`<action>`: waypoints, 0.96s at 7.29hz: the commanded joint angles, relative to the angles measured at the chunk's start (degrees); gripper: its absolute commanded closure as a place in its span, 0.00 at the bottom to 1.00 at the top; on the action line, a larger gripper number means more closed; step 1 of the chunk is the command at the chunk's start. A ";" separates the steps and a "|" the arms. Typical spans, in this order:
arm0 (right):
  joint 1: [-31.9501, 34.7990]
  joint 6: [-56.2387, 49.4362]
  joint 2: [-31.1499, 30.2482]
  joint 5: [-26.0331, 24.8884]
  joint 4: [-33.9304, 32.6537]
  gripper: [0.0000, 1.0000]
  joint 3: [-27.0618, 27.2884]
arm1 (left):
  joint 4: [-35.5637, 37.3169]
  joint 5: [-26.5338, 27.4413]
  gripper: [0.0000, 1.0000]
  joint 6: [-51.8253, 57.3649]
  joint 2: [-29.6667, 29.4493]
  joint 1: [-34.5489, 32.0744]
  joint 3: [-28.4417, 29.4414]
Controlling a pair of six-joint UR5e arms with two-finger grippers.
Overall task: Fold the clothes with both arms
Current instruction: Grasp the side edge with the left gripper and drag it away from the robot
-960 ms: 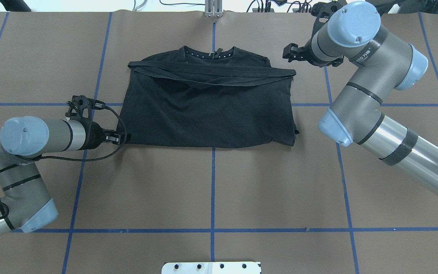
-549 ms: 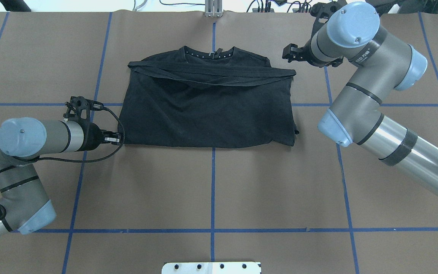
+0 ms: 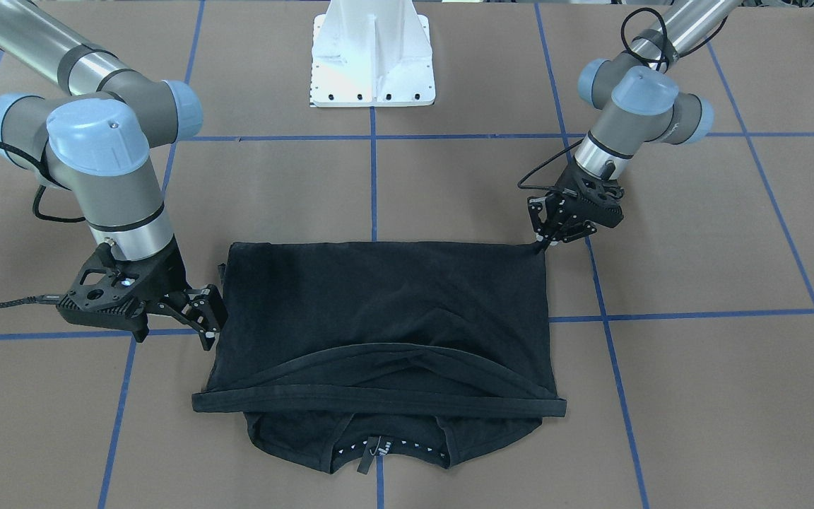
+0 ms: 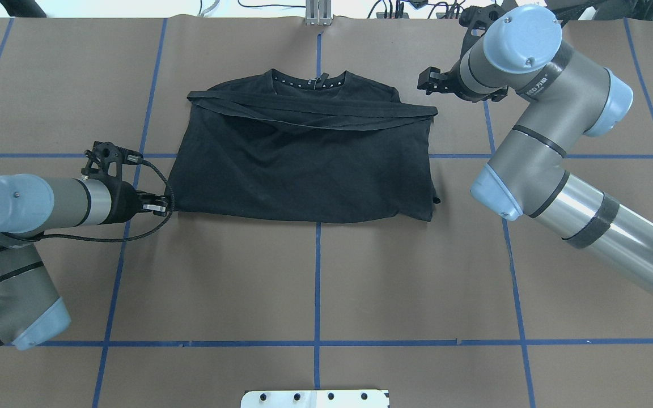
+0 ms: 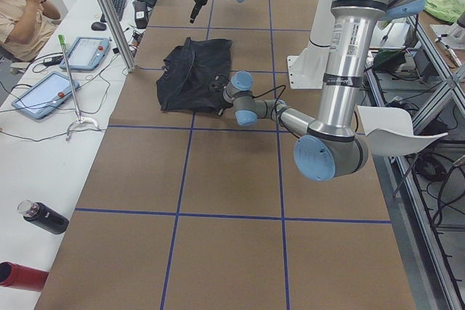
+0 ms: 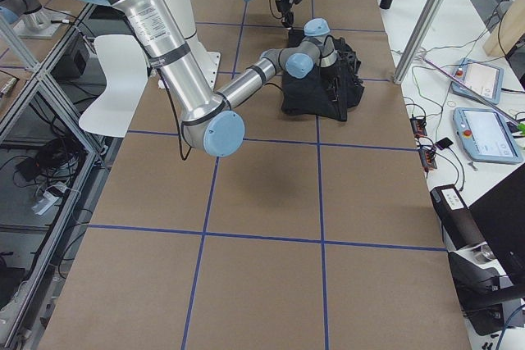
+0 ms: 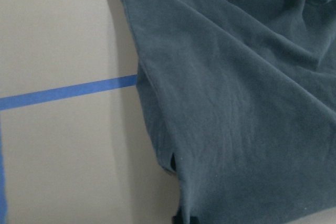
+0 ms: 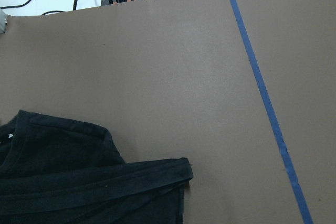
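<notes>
Brown paper crossed by blue tape [image 4: 317, 283] covers the desk [image 4: 315, 272], and the black T-shirt [image 4: 304, 164] lies on it in the middle of the far half. It is folded once, with the hem band running across just below the collar and the fold edge toward the robot.

The left pincer [image 4: 163, 207] [image 3: 542, 244] is pressed together on the near left corner of the fold edge, low at the desk. Compared with a second ago it has drawn back toward the robot's left, and the corner has gone with it. That corner now sits left of where it lay, so the left side of the T-shirt slants outward. The whole garment has slid a little the same way; its right edge and collar both lie slightly further left than before.

The right pincer [image 4: 424, 83] [image 3: 208, 319] has its fingers spread and holds nothing. It hangs just beside the right end of the hem band, apart from the cloth. It has edged only slightly leftward over the same second, with the right arm [image 4: 536, 124] otherwise posed much as before.
</notes>
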 commanded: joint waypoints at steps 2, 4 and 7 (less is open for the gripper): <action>-0.79 0.17 0.36 -0.07 0.00 0.00 0.04 | -0.01 0.05 1.00 17.45 -7.86 -14.71 15.72; -1.23 0.26 0.45 -0.07 0.00 0.00 0.13 | -0.01 0.31 1.00 20.48 -22.72 -20.02 34.46; -2.37 0.96 0.89 -0.15 0.00 0.00 0.83 | -2.09 2.07 0.04 20.93 -29.29 -21.43 42.45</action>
